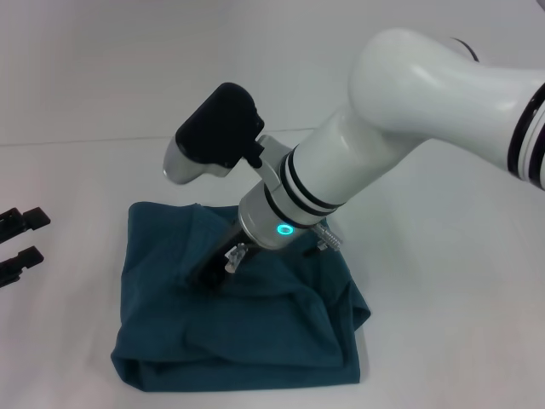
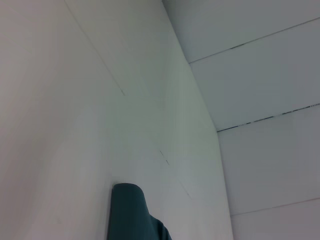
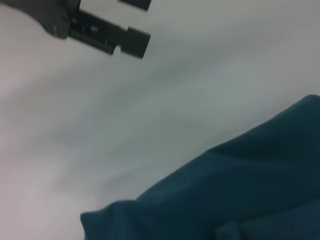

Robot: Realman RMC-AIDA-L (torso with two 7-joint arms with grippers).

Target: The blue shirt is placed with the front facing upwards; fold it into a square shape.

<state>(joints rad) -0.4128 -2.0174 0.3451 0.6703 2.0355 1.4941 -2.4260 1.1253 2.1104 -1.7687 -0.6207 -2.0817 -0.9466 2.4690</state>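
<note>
No lettering shows on the blue shirt (image 1: 255, 328), which lies folded in a rough square on the white desk (image 1: 443, 281). The right end effector (image 1: 223, 260) presses into its upper fold; finger spread cannot be told. The left end effector (image 1: 19, 243) rests open at the desk's left edge.

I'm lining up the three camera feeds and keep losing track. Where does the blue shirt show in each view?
Head view: the blue shirt lies folded at lower centre, the right gripper down on it.
Left wrist view: only a rounded edge of it at the bottom.
Right wrist view: it fills the lower right corner.
Shared landmark: the left gripper, at the head view's left edge and the right wrist view's top.
</note>
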